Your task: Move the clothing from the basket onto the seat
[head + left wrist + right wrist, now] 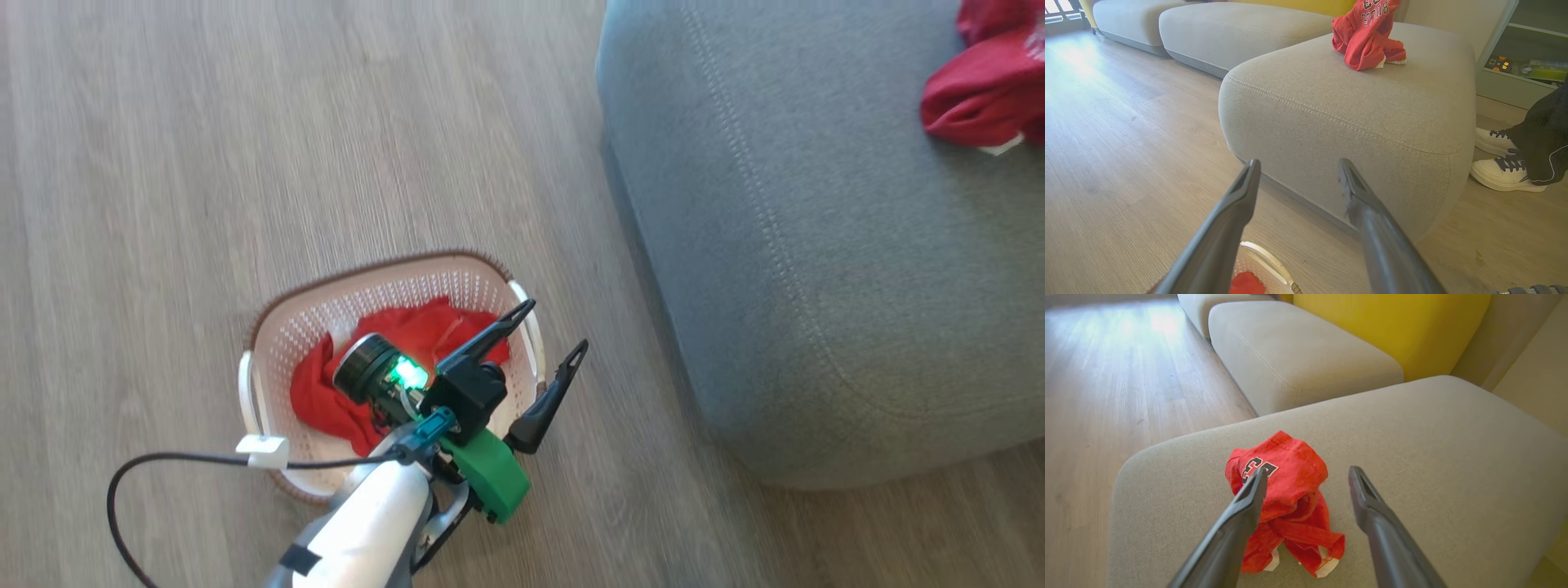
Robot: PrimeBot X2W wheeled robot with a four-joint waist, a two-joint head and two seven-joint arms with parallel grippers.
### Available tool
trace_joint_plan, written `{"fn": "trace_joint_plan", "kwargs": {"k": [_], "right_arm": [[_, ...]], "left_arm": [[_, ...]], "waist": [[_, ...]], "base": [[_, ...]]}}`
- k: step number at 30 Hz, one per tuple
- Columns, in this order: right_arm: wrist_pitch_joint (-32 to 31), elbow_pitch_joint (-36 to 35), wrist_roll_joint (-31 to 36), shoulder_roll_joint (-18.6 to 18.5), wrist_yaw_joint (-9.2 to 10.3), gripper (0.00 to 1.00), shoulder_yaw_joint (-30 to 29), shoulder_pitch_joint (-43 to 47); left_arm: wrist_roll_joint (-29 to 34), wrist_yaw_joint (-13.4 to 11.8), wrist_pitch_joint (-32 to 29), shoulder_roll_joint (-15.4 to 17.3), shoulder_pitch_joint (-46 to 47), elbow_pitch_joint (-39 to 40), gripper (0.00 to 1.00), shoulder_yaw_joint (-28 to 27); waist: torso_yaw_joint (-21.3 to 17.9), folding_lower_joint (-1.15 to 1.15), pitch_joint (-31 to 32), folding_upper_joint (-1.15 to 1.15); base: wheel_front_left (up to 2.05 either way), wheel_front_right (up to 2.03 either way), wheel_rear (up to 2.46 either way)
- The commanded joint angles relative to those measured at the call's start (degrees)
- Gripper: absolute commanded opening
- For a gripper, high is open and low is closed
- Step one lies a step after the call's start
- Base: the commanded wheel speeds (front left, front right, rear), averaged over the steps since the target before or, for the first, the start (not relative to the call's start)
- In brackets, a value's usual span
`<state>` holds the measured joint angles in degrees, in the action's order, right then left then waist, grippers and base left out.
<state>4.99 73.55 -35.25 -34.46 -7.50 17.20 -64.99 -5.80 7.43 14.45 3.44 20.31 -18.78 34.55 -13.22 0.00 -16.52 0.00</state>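
Head view has the left gripper (556, 324) poised over the basket (367, 269), fingers apart and empty, above the red garment (424, 331) inside (a jersey (1294, 490) lies on the seat (816, 245) under the right gripper (1308, 473), likewise spread), so the next move is likely a dip and pinch.

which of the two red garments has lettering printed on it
The crumpled garment on the grey seat, printed BULLS; the other garment, in the basket, shows plain red.

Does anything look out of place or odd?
The red printed fabric jersey lies crumpled in a heap on the grey upholstered sofa seat. Another red fabric garment is bunched in the cream perforated plastic basket. Nothing looks spilled or damaged.
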Motion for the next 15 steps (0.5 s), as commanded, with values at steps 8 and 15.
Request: {"fn": "trace_joint_plan", "kwargs": {"k": [8, 15], "right_arm": [[7.56, -7.98, -2.71, -0.49, 0.01, 1.0, 2.57, 4.56], [9.65, -13.69, -5.2, 0.59, 0.01, 1.0, 2.21, 7.65]], "left_arm": [[-1.66, 0.05, 0.55, -0.55, -1.98, 3.07, 1.0, -3.54], [-2.84, -0.26, 0.55, -0.56, -3.88, 4.27, 1.0, -4.91]], "waist": [[-0.33, 0.0, 6.11, 0.0], [-0.15, 0.0, 9.1, 0.0]], "base": [[0.0, 0.0, 0.0], [0.0, 0.0, 0.0]]}}
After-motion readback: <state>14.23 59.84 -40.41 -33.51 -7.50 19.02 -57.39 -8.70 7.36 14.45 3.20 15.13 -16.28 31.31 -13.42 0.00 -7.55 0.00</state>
